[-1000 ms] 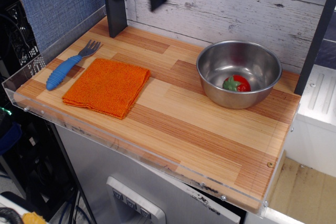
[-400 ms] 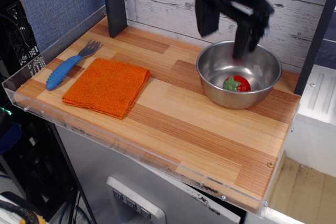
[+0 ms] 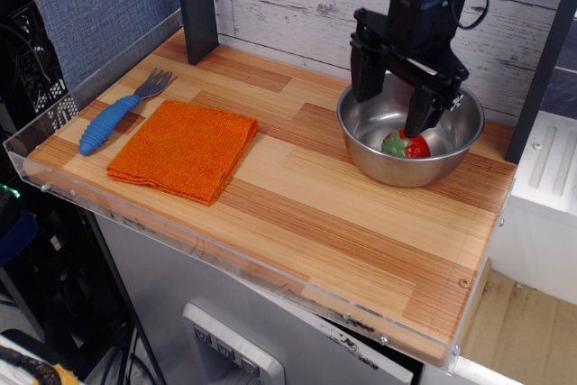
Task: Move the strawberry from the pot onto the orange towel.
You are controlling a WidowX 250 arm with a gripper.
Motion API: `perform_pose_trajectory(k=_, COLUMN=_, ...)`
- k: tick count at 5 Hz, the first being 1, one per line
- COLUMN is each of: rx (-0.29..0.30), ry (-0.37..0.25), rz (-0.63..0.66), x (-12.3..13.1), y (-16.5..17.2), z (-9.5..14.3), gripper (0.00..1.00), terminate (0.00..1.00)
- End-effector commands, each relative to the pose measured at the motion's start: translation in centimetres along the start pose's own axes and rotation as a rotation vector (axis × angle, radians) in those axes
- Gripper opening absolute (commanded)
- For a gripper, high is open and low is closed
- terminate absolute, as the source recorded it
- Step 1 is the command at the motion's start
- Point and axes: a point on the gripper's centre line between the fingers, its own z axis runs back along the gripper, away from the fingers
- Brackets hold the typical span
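Observation:
The red strawberry (image 3: 407,144) with its green top lies inside the steel pot (image 3: 371,154) at the right of the wooden board. My gripper (image 3: 393,107) hangs open over the pot, just above and slightly left of the strawberry. Its left finger (image 3: 362,78) stands near the pot's left rim and its right finger (image 3: 422,114) reaches down inside the pot beside the fruit. Nothing is held between them. The orange towel (image 3: 185,148) lies flat at the left of the board, well apart from the pot.
A blue-handled fork (image 3: 117,113) lies left of the towel near the board's left edge. A dark post (image 3: 196,2) stands at the back left, another dark post (image 3: 544,60) at the right. A clear plastic lip (image 3: 225,263) runs along the board's front edge.
The gripper has come in from the top left, moved right and dropped lower into the pot, closer to the strawberry. Strawberry, pot and towel have not moved.

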Motion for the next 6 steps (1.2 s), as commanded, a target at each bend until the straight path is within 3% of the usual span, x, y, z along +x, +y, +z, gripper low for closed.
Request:
perform_pose_trajectory(k=1, rx=0.003, ry=-0.048, rz=0.055, x=1.5, y=1.2, z=0.3, gripper=1.00, terminate=0.00)
perform_pose_trajectory(k=4, rx=-0.038, ry=-0.086, rz=0.062, x=1.0, y=-0.5, z=0.8, gripper=1.00, terminate=0.00)
perform_pose_trajectory(k=6, rx=-0.024, ry=-0.057, rz=0.045, x=0.7, y=-1.1, z=-0.1, gripper=1.00, terminate=0.00)
